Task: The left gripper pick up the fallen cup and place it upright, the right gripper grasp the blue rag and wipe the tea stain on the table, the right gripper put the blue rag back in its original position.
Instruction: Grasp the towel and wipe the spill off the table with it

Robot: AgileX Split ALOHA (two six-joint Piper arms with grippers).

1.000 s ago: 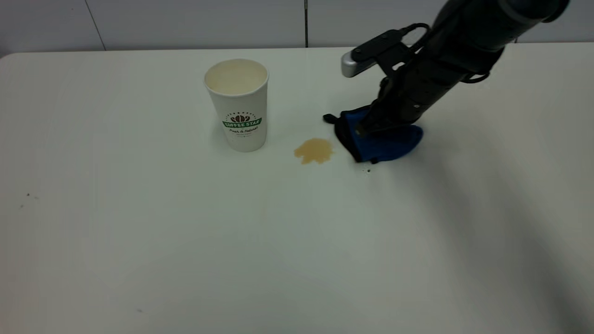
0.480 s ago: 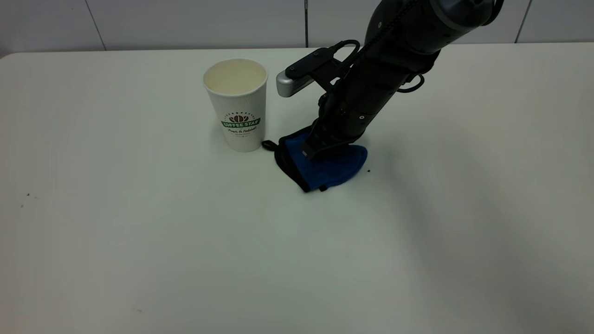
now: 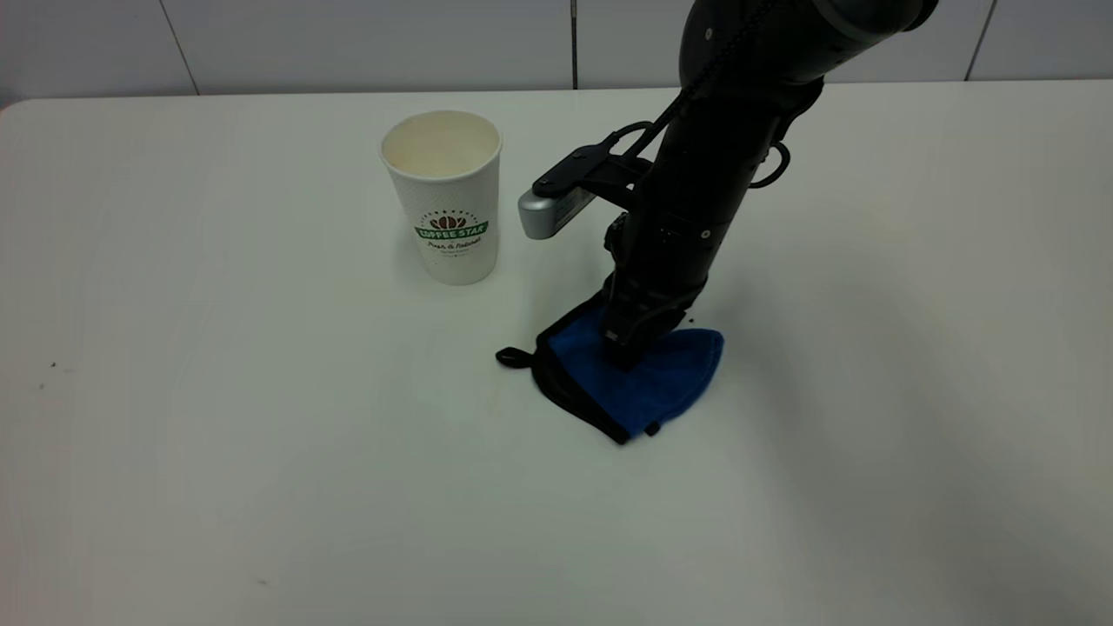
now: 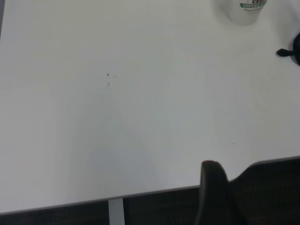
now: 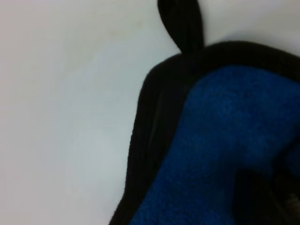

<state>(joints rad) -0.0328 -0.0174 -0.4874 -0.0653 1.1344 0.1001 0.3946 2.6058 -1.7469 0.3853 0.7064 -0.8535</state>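
Note:
The cup [image 3: 443,196] stands upright on the table [image 3: 261,452], left of the right arm; its base also shows in the left wrist view [image 4: 243,11]. My right gripper [image 3: 628,352] points down, shut on the blue rag [image 3: 648,382] and pressing it against the table. The rag's black loop [image 3: 513,356] trails toward the left, and the cloth [image 5: 225,131] covers about the right half of the right wrist view. No tea stain shows on the table. My left gripper [image 4: 220,192] hangs by the table's near edge, far from the cup.
A grey bar module [image 3: 548,209] sticks out from the right arm toward the cup. Tiny dark specks [image 3: 52,365] lie at the far left. A panelled wall [image 3: 348,43] runs behind the table. The table edge [image 4: 140,194] runs close by the left gripper.
The right gripper dragged the rag leftward over the tan stain, then toward the front of the table. The stain no longer shows. The cup has not moved.

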